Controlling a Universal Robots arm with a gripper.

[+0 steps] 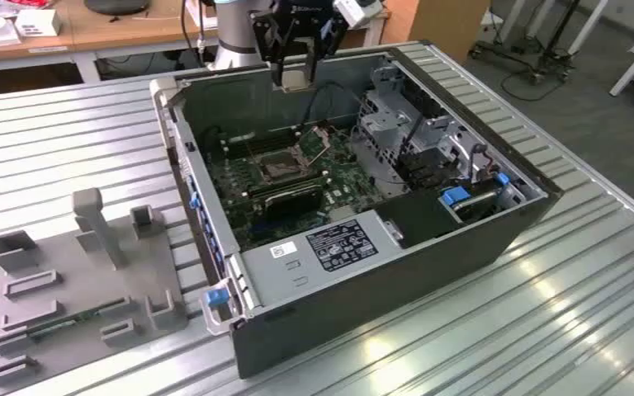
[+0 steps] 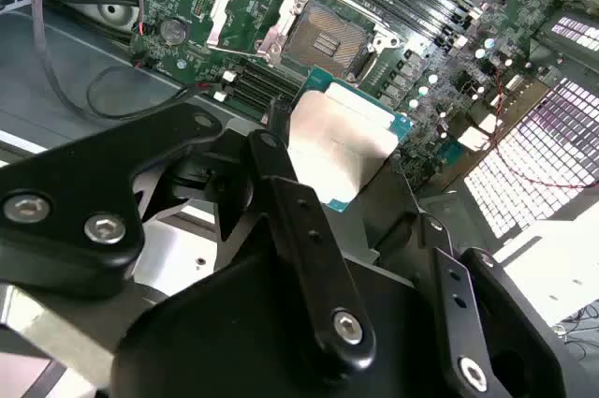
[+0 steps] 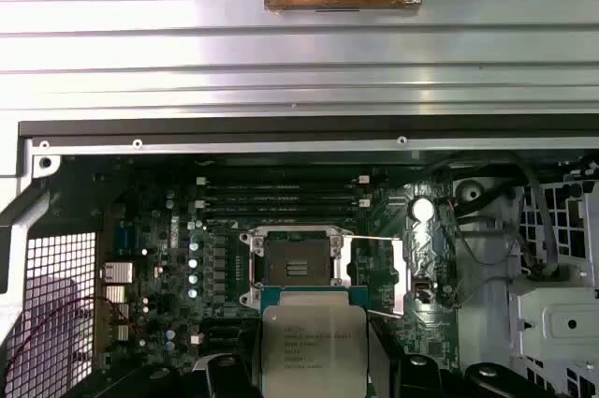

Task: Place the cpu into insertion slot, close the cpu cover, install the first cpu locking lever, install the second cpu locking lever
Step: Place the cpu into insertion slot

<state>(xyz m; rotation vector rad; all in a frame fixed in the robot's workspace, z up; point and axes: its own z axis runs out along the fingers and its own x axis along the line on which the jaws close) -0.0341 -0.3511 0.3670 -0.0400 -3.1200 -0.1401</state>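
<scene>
Computer case [image 1: 405,272] lies open on the ribbed metal table [image 1: 63,148], its green motherboard [image 1: 234,177] exposed. Above it hangs the gripper [image 1: 295,76], its 2 fingers [image 2: 290,211] apparently clamped on the cpu [image 2: 342,140], held in the air short of the insertion slot [image 2: 328,37]. Just beside the slot, the cpu cover [image 3: 400,276] stands open.
</scene>
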